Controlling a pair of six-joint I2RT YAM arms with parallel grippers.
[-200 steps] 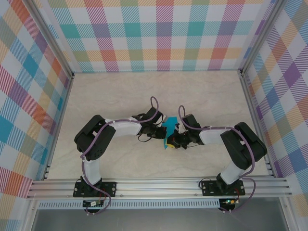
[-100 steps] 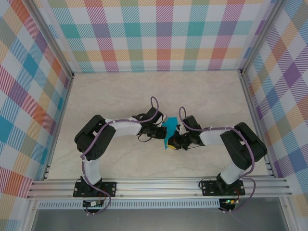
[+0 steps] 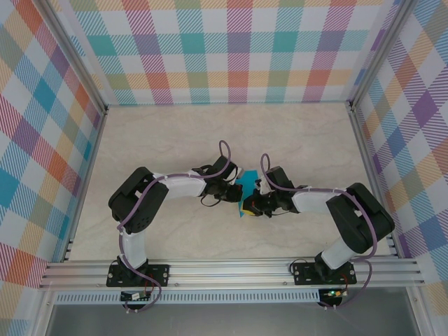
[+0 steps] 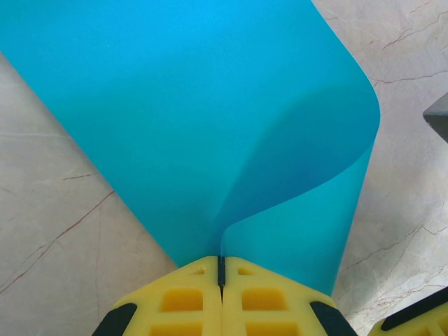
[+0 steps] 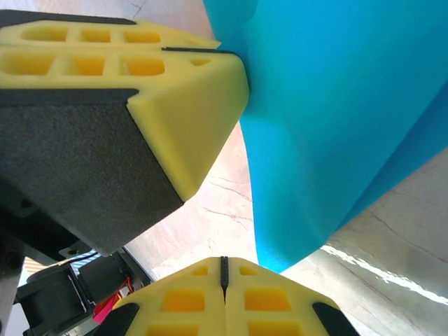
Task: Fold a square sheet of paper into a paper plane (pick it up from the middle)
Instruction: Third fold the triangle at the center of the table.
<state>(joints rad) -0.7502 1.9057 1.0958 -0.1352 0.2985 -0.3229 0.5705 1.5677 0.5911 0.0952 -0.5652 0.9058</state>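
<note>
Paper (image 4: 182, 105) sits around the middle of the table (image 3: 175, 133), a little toward the near side, right where my two arms meet. My left gripper (image 4: 221, 269) has its yellow fingers clamped on the sheet's edge. In the left wrist view the teal sheet rises straight out of the seam between them, and its right side curls over in a soft roll. My right gripper (image 5: 224, 269) is closed too, fingers flush together. A lower corner of the sheet comes down just beside its tips, but I cannot tell whether it is pinched there. The two grippers stand close, the sheet between them.
</note>
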